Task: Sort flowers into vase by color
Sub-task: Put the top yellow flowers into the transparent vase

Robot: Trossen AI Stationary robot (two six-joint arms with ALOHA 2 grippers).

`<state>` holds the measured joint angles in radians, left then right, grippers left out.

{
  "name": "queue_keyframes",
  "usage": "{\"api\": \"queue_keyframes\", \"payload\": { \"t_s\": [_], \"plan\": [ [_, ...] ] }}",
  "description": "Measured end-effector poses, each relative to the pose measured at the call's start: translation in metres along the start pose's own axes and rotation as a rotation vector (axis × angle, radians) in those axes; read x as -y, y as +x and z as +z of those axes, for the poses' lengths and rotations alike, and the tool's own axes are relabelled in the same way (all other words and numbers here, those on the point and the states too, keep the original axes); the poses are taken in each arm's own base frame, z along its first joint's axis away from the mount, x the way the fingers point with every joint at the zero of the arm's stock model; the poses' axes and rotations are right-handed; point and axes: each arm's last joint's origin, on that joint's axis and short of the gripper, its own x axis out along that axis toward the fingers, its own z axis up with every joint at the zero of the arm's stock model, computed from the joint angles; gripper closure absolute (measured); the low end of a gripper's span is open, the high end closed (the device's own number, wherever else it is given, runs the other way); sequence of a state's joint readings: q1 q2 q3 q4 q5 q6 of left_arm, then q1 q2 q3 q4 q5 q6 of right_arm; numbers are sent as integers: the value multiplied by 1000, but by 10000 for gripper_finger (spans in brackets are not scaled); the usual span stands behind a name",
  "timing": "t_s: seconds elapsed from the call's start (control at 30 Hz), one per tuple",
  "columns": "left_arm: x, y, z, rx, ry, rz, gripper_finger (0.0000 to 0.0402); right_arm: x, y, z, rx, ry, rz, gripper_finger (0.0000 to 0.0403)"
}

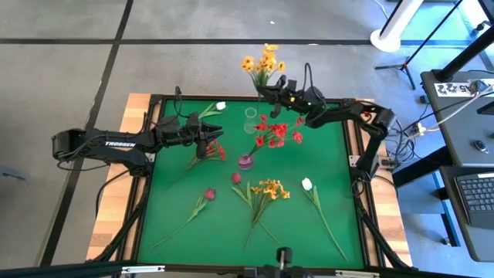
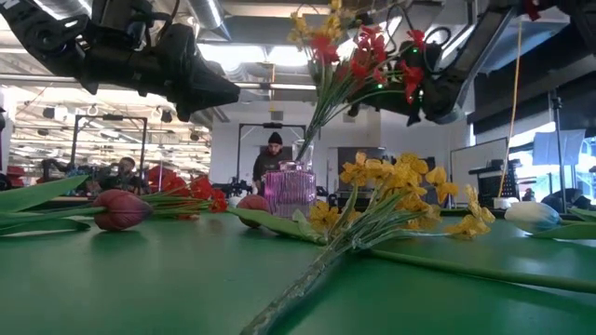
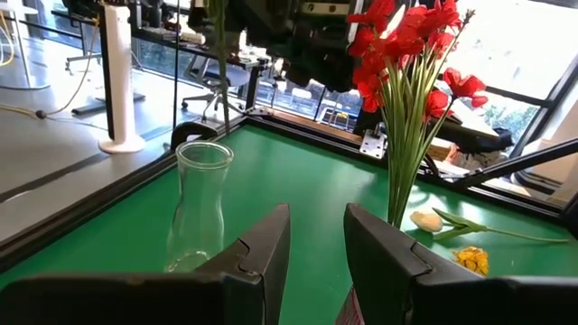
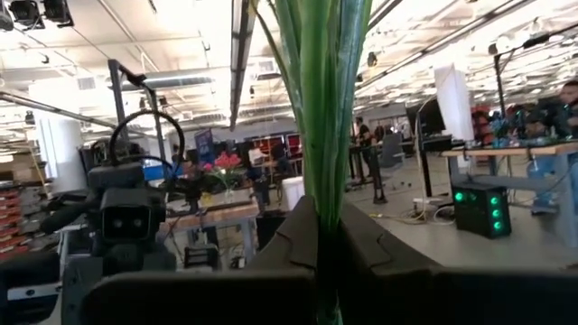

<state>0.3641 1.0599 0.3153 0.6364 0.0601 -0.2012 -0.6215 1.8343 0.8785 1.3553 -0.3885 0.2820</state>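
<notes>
My right gripper [image 1: 268, 91] is over the table's far edge, shut on a bunch of yellow-orange flowers [image 1: 262, 64]. Red flowers [image 1: 274, 131] stand with their stems in a pink vase [image 1: 245, 161] at mid table. A clear glass vase [image 3: 200, 203] stands empty near the far edge. My left gripper [image 1: 218, 133] hovers open left of both vases with nothing between its fingers. On the green mat lie a red cluster [image 1: 210, 150], two dark red buds [image 1: 210, 193], a yellow cluster [image 1: 270, 189] and two white buds [image 1: 306, 184]. My right gripper pinches the bundled green stems [image 4: 322, 194] of the yellow-orange flowers between its two fingers. It comes from the table's right side, slanting a little upward. The stems run on past the fingertips and the blossoms stand up above the gripper, near the table's far edge.
A black frame [image 1: 351, 154] rims the green mat. A white stand [image 1: 394, 31] and a tripod are on the floor at the far right, and a desk with a laptop [image 1: 475, 193] stands to the right. People show in the room behind the table in the low view.
</notes>
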Motion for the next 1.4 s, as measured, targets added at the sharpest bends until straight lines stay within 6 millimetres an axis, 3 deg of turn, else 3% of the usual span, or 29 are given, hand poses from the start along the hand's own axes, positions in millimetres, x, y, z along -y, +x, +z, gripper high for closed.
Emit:
{"api": "queue_keyframes", "payload": {
  "t_s": [0.3, 0.63, 1.23, 1.4],
  "plan": [
    [0, 0, -2, -24, -1, 5, 299, 0, 12, -13, -18, 21, 38, 392],
    [0, 0, -3, -27, -2, 5, 299, -5, 22, -6, 6, 4, 103, 392],
    [-1, 0, -4, -38, -3, 7, 299, -1, 23, -17, -108, -47, 63, 391],
    [-1, 0, -4, -42, -8, 8, 299, -3, 23, -17, -116, -45, 103, 370]
  ]
}}
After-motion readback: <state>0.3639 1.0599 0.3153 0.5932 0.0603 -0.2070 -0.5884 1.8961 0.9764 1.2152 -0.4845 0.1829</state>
